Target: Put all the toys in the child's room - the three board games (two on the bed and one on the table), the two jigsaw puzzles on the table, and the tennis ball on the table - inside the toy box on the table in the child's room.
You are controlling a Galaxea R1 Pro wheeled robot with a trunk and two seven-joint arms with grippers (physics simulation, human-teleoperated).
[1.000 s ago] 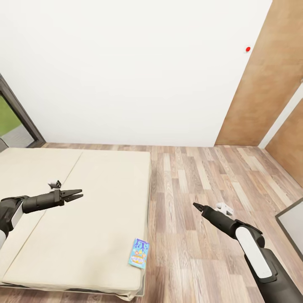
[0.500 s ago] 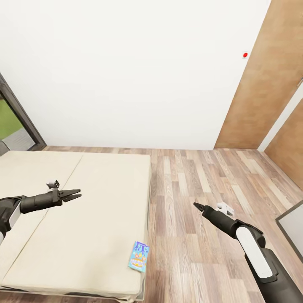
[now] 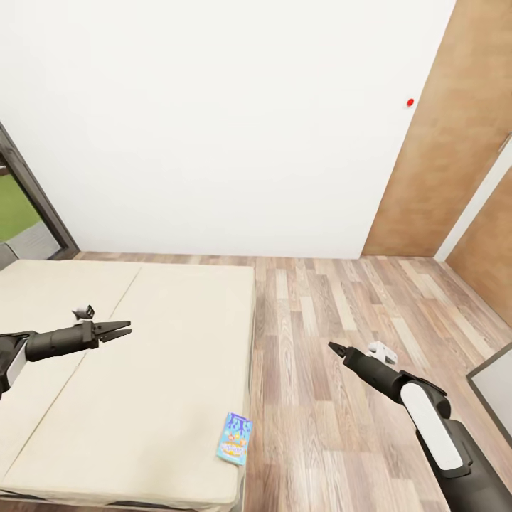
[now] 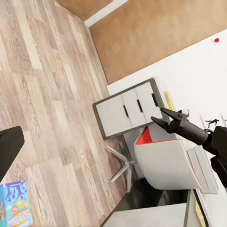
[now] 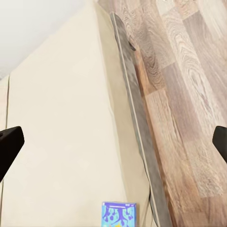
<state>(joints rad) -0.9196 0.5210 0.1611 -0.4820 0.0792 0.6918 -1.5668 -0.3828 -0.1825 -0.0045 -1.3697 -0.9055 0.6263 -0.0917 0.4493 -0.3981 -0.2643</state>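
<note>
One small blue board game [image 3: 235, 438] lies at the bed's [image 3: 142, 370] near right corner, not yet collected. Your left claw [image 3: 122, 328] and right claw [image 3: 334, 348] both carry nothing; their opening I cannot tell.

Matt cream cloth bed [image 3: 142, 355], wood-plank floor [image 3: 334, 320].

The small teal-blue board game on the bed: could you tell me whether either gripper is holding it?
No, the teal-blue board game lies flat near the bed's edge, apart from the left gripper and right gripper.
</note>
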